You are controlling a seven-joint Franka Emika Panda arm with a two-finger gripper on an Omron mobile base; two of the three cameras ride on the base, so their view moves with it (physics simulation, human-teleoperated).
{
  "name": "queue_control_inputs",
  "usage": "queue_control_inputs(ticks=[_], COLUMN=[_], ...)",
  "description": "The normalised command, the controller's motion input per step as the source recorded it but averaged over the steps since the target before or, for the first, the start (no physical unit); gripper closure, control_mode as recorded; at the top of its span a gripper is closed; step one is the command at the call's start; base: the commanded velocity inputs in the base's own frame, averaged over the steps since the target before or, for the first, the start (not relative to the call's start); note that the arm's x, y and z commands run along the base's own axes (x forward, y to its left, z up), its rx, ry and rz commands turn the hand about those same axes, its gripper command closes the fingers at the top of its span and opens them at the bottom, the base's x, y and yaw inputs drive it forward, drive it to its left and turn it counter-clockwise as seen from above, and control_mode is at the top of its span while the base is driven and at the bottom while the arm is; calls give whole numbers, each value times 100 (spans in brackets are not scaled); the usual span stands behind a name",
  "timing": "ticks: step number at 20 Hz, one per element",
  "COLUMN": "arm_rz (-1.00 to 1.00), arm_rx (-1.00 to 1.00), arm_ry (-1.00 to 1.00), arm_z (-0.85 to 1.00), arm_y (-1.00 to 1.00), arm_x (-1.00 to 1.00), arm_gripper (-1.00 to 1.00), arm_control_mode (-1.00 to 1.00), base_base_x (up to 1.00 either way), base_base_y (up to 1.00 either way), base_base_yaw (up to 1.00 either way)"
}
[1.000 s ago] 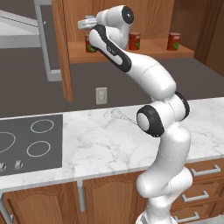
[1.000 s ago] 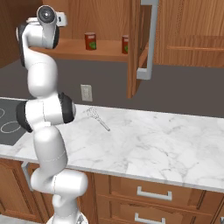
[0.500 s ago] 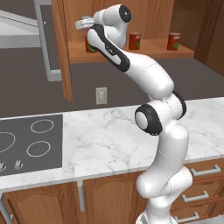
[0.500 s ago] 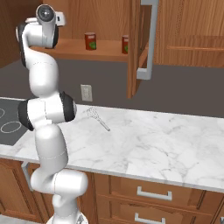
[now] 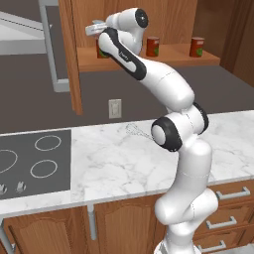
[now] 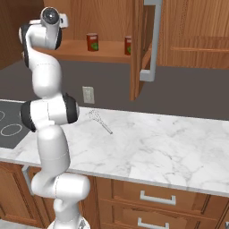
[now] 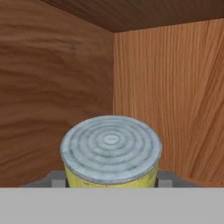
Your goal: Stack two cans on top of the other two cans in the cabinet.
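The tool (image 7: 112,183) is clamped on the pale can (image 7: 111,153), jaws snug on both sides of it just under the rim, and it's carrying the can high inside the cabinet (image 7: 57,87), up near the back corner. In the hand view the can sits right in front of the camera: a ribbed grey lid with concentric rings, a strip of yellow-green body showing below it, lid facing the lens so it looks level with the hand. From the left base view the arm is stretched up to the shelf's left end, with a red can (image 5: 101,51) half hidden behind the wrist, right under where the tool (image 5: 94,29) is. Two more red cans (image 5: 152,46) stand further right on the same shelf plank, well apart from each other. The step looks like setting the pale can on top of that hidden red one, so the trick is probably to keep it upright, centre it over the grey top below, come down slow and let go only once it sits flat. The shelf roof is close overhead, so not much room to lift. A whisk (image 6: 100,121) lies on the marble counter (image 6: 179,147) below, out of the way.
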Motion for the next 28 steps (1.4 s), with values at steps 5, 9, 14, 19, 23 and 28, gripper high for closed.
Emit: queue_control_inputs(ticks=[5, 9, 14, 19, 23, 28], arm_rz=[2, 0, 0, 0, 0, 0], arm_rx=[-2, -5, -4, -2, -1, -3], arm_ry=[0, 2, 0, 0, 3, 4], arm_z=[0, 0, 0, 2, 5, 2], arm_y=[0, 0, 4, 4, 0, 0], arm_x=[5, -2, -1, 0, -2, -1], arm_gripper=[100, 100, 100, 100, 100, 100], arm_control_mode=[-100, -100, -100, -100, -100, -100], base_base_x=[0, 0, 0, 0, 0, 0], base_base_y=[0, 0, 0, 0, 0, 0], base_base_yaw=[0, 0, 0, 0, 0, 0])
